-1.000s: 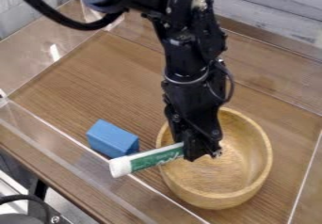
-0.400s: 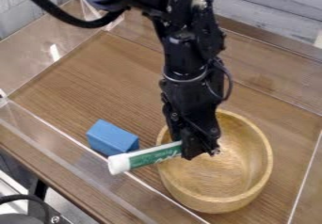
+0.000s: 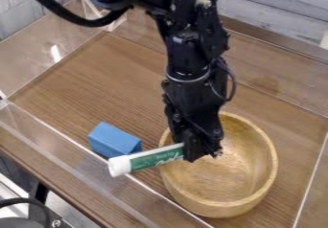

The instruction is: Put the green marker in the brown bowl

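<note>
My claw [image 3: 190, 153]: black, one, shut on the green marker [image 3: 148, 160], white end outward, slanting across the rim of the brown bowl [image 3: 231, 179]. Blue block [image 3: 114, 140]: one, beside the bowl, near the marker's white end. Table [image 3: 96, 88]: one, wooden, beneath bowl and block.

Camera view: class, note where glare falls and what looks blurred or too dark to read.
Camera view: pale glare streaks the table's front edge; lettering on the marker is too soft to read; the black arm loses detail in darkness.
</note>
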Controlling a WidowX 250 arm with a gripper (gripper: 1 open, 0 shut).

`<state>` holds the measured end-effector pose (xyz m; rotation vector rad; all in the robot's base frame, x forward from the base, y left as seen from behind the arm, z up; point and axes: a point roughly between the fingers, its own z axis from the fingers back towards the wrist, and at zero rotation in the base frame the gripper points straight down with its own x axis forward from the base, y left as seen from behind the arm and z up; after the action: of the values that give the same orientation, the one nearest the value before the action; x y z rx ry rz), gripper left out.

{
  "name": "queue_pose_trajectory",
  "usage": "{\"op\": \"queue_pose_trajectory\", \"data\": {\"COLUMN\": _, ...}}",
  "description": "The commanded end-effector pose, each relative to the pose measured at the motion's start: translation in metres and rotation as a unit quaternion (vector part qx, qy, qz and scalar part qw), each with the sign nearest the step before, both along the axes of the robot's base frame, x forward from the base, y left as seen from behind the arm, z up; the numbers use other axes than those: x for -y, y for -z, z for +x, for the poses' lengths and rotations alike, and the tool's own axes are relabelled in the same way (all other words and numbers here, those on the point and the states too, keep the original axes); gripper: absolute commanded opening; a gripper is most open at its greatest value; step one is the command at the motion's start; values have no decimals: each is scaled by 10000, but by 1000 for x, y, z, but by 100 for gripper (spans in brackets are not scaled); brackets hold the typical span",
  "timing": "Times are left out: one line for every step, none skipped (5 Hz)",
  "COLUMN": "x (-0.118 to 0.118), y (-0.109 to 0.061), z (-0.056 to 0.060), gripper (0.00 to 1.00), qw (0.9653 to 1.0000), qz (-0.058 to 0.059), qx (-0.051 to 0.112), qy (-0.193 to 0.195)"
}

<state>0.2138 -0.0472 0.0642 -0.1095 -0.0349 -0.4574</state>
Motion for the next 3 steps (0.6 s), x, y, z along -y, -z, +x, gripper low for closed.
{"op": "queue_pose_trajectory", "data": {"x": -2, "y": -11, "z": 12, "gripper": 0, "qw": 9997, "qz": -6, "qx": 221, "qy": -48}}
{"op": "queue_pose_trajectory", "data": {"x": 0, "y": -12, "z": 12, "gripper": 0, "qw": 9996, "qz": -94, "qx": 263, "qy": -88}}
{"op": "queue_pose_trajectory", "data": {"x": 1, "y": -14, "z": 12, "gripper": 0, "qw": 9993, "qz": -174, "qx": 299, "qy": -129}}
